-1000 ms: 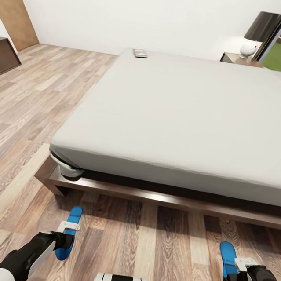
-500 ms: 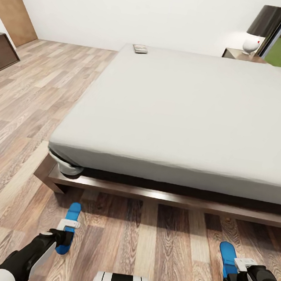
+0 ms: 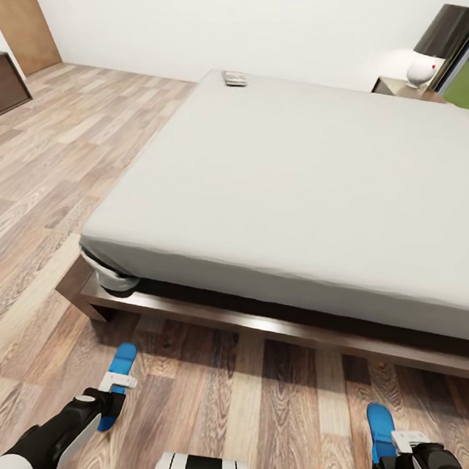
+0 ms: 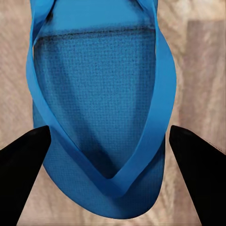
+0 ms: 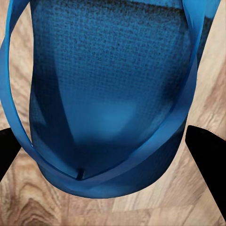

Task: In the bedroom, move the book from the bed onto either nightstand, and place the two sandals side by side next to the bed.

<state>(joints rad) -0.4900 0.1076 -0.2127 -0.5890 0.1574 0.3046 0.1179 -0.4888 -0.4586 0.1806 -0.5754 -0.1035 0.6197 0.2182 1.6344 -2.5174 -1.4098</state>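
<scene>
A grey-brown plank floor (image 3: pixel 41 187) is seen across the left and bottom of the head view, with the bed (image 3: pixel 307 192) filling the centre and right under a white wall. The book (image 3: pixel 234 79) is seen as a small object near the mattress's upper left corner, and a nightstand (image 3: pixel 402 87) carrying a lamp (image 3: pixel 437 46) is seen at the upper right. One sandal (image 3: pixel 119 371) is at the lower left of the frame, held in the left gripper (image 3: pixel 115 390); the other sandal (image 3: pixel 386 458) is at the lower right, held in the right gripper (image 3: pixel 400 449). Both long axes are pointed roughly toward the bed's frame, and the two are well apart, with bare floor between them. In each wrist view a dark finger (image 4: pixel 23 174) (image 5: pixel 207 155) is seen on either side of the blue sole (image 4: pixel 101 108) (image 5: pixel 110 89), jaws spread wide but closed on it. The coming move is judged to turn on this gap: each sandal is gripped by its own arm's jaws across its width, so either could be carried sideways toward the other.
</scene>
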